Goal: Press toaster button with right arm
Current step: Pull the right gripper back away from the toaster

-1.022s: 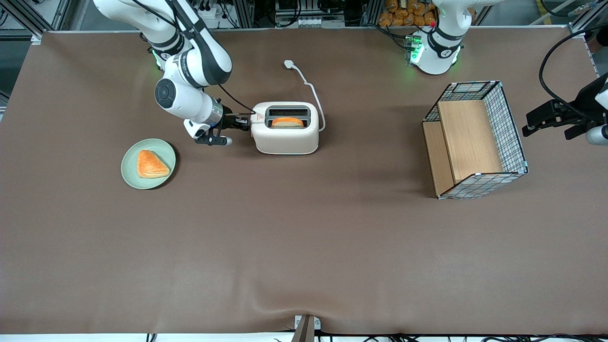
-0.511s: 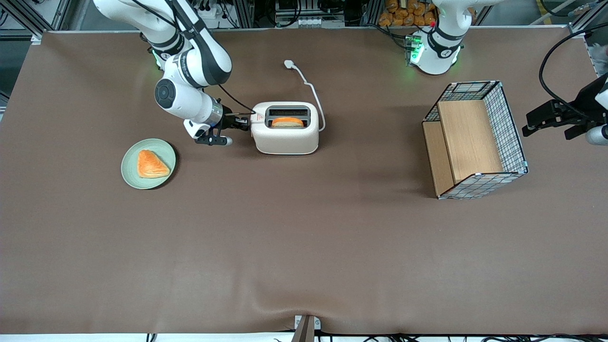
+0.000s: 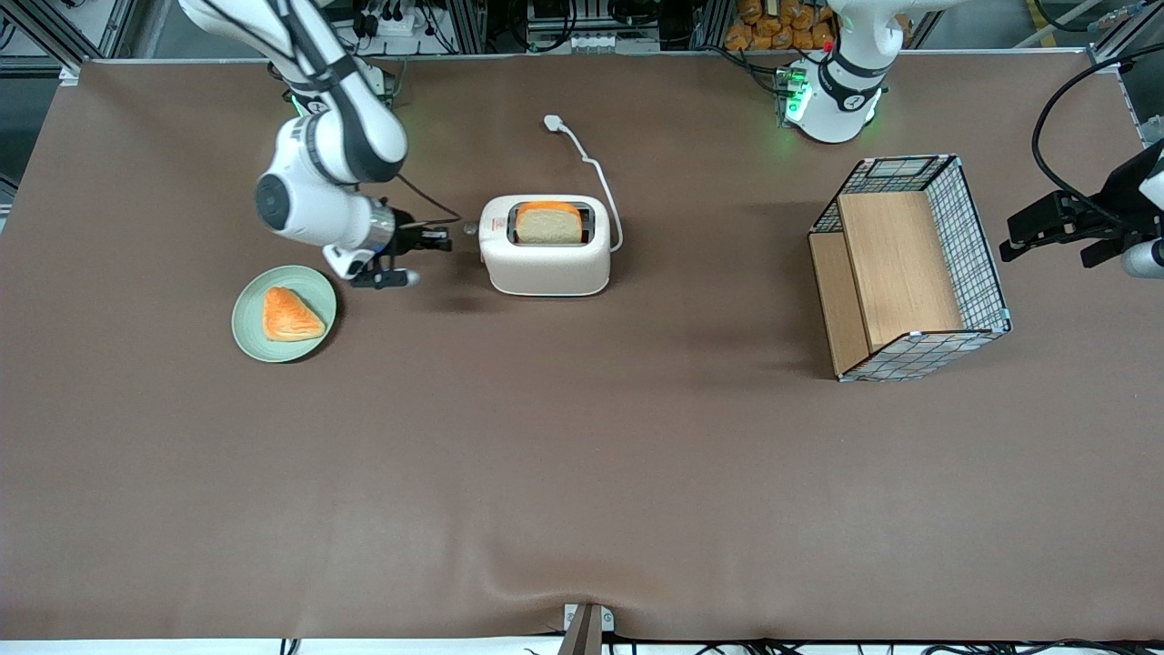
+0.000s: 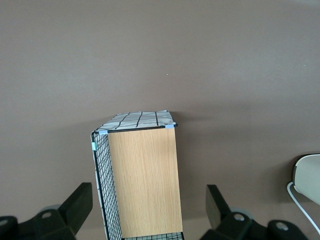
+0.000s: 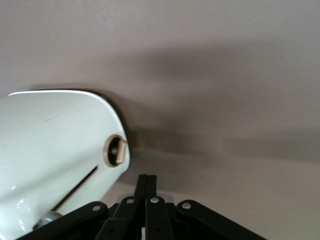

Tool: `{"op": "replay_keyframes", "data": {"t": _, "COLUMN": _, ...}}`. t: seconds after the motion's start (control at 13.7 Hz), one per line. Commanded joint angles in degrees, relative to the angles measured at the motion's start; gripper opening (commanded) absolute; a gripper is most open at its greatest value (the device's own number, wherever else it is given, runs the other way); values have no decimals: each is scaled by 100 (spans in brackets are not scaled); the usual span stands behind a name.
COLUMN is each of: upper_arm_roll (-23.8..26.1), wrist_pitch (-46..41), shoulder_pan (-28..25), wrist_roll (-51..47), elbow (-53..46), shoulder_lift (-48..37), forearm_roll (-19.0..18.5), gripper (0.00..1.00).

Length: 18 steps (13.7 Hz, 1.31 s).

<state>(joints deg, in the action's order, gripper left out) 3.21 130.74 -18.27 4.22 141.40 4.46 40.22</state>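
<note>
The cream-white toaster (image 3: 546, 264) stands on the brown table with a slice of bread (image 3: 548, 223) standing high out of its black-rimmed top slot. The small grey toaster button (image 3: 470, 229) sticks out from the short end that faces the right arm. The right arm's black gripper (image 3: 446, 242) is shut and empty; it hangs a short gap away from that end, level with the button, not touching it. In the right wrist view the shut fingertips (image 5: 147, 177) point past the toaster's end (image 5: 55, 145); a round cream dial (image 5: 116, 151) and the grey button (image 5: 46, 219) at the end of a dark slit show there.
A green plate (image 3: 245, 314) with an orange pastry (image 3: 289, 315) lies near the gripper, closer to the front camera. The toaster's white cord and plug (image 3: 553, 121) trail farther from the camera. A wire-and-wood basket (image 3: 987, 264) stands toward the parked arm's end.
The gripper has drawn back from the toaster's short end toward the working arm's end of the table. The bread has risen from low in the slot to well above it. The button now shows.
</note>
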Motion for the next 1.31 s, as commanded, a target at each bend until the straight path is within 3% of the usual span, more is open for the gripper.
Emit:
{"op": "replay_keyframes", "data": {"t": 0.0, "upper_arm_roll": -31, "wrist_pitch": -547, "shoulder_pan": 411, "wrist_roll": 255, "elbow": -208, "shoulder_lift": -156, "forearm_roll": -389, "gripper": 69}}
{"op": "replay_keyframes", "data": {"t": 0.07, "upper_arm_roll": -49, "wrist_pitch": -819, "shoulder_pan": 551, "wrist_roll": 124, "elbow": -410, "shoulder_lift": -165, "forearm_roll": -705, "gripper": 100}}
{"op": "replay_keyframes", "data": {"t": 0.22, "upper_arm_roll": -49, "wrist_pitch": -1582, "shoulder_pan": 954, "wrist_roll": -122, "elbow": -1093, "shoulder_lift": -200, "forearm_roll": -1347, "gripper": 100}}
{"op": "replay_keyframes", "data": {"t": 0.37, "upper_arm_roll": -31, "wrist_pitch": -2688, "shoulder_pan": 1482, "wrist_roll": -133, "elbow": -2348, "shoulder_lift": 1, "forearm_roll": -2260, "gripper": 100}}
{"op": "replay_keyframes", "data": {"t": 0.66, "upper_arm_roll": -31, "wrist_pitch": -4054, "shoulder_pan": 1712, "wrist_roll": -124, "elbow": -4555, "shoulder_lift": 643, "forearm_roll": -3062, "gripper": 100}}
{"op": "replay_keyframes", "data": {"t": 0.8, "upper_arm_roll": -14, "wrist_pitch": -4502, "shoulder_pan": 1757, "wrist_roll": -115, "elbow": -5356, "shoulder_lift": 775, "forearm_roll": -3668, "gripper": 100}}
{"op": "replay_keyframes", "data": {"t": 1.24, "upper_arm_roll": -22, "wrist_pitch": -4620, "shoulder_pan": 1791, "wrist_roll": -220, "elbow": -5940, "shoulder_lift": 382, "forearm_roll": -3952, "gripper": 100}}
